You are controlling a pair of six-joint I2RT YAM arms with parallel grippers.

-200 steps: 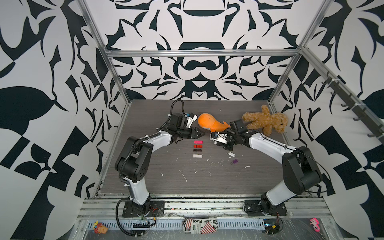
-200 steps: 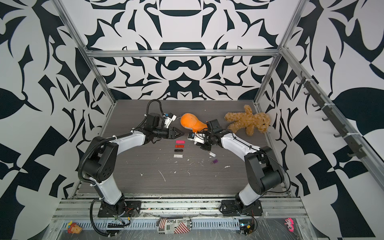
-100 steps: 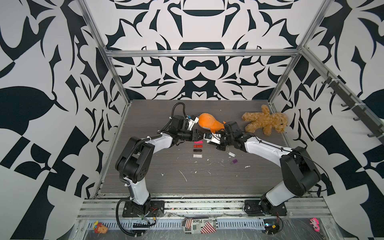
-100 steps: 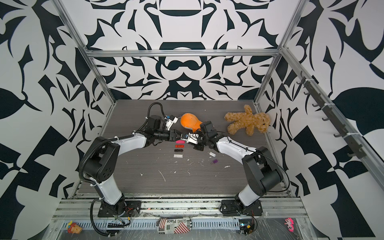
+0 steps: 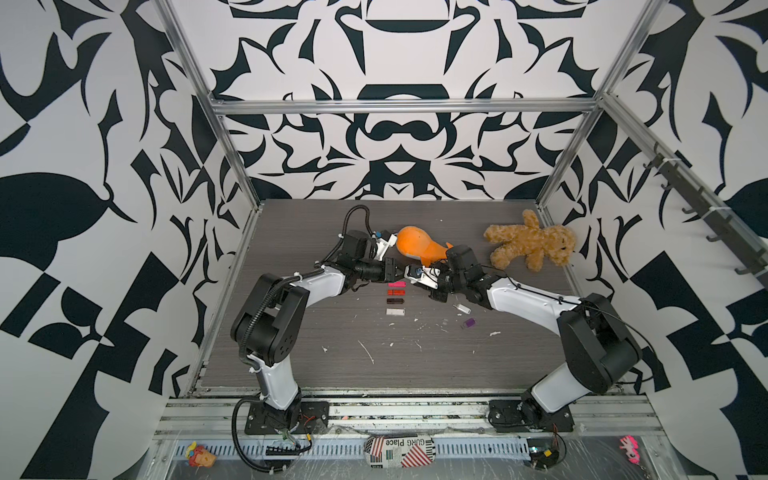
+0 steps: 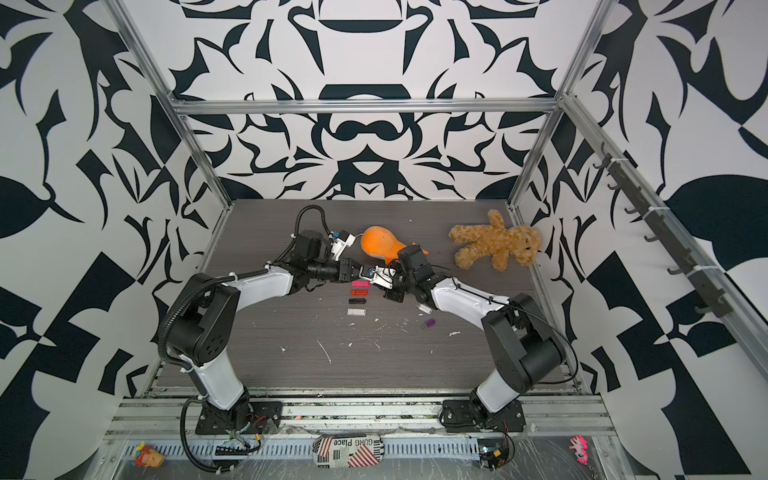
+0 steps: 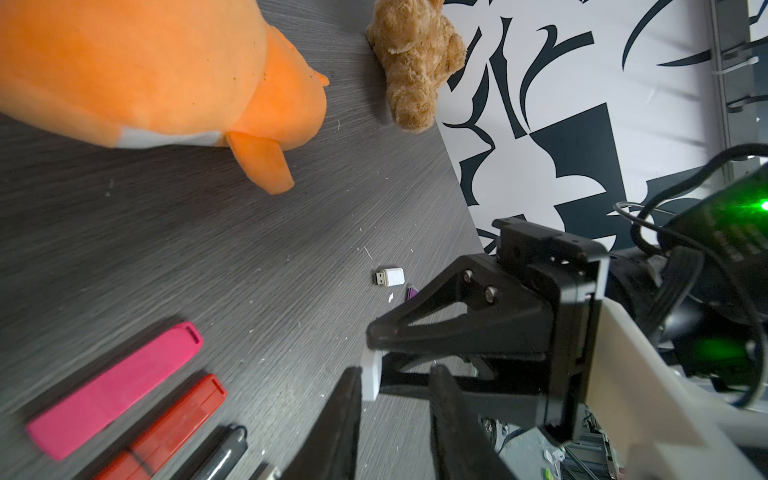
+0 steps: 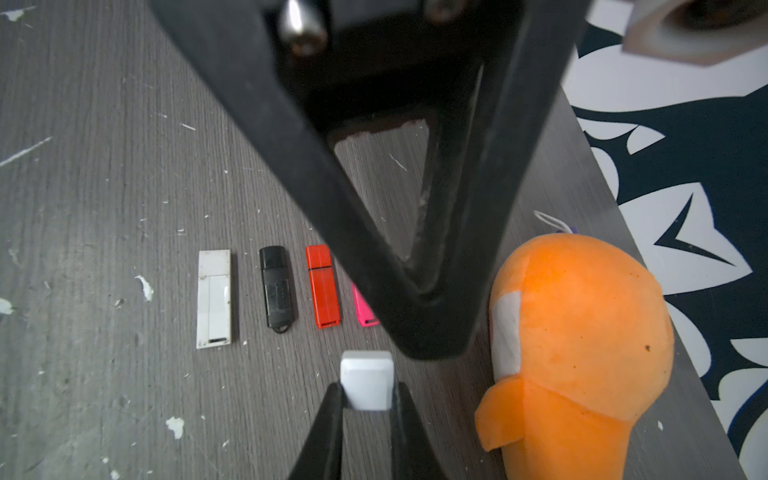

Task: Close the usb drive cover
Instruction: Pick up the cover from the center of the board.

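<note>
Whereas a second ago they hung apart, the right gripper [image 8: 366, 395], pinching the white cap [image 8: 365, 372], now meets the left gripper [image 7: 395, 370], jaws slightly spread. On the worktop [image 5: 332, 374]: four capped drives [image 8: 278, 286], two bare drives [image 7: 390, 277], two plushes [image 5: 419, 248].

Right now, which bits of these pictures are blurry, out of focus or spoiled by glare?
Right wrist view: the left gripper's black finger looms close and out of focus, while the white USB cap and red USB drive are sharp. Left wrist view: the left gripper's own fingertips are soft, a green light flares, the table shows a pale sheen. Both top views: evenly lit, crisp.
</note>
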